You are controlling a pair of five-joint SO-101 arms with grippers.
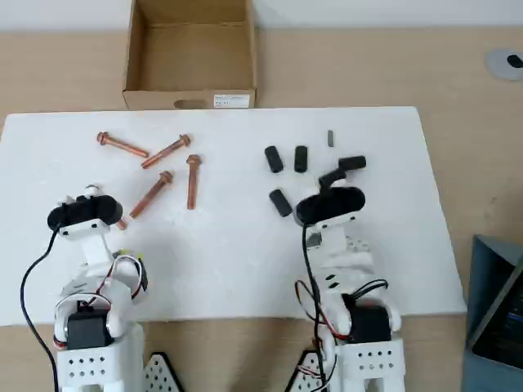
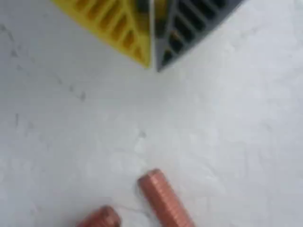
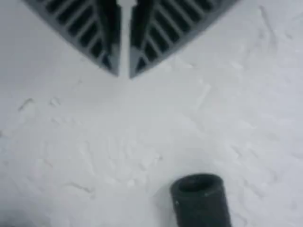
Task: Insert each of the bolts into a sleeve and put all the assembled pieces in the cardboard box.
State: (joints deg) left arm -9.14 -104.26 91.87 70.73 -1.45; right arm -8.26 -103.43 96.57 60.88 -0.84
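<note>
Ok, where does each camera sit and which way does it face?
High view: fixed overhead, looking down on the white mat, bolts, sleeves and cardboard box; left arm and right arm show at the mat's near edge.
Left wrist view: on that arm's wrist, looking down past the left tool at two bolt ends.
Right wrist view: likewise, past the right tool at one sleeve.
Shared: the mat in all three; that sleeve is probably the one nearest the right arm.
</note>
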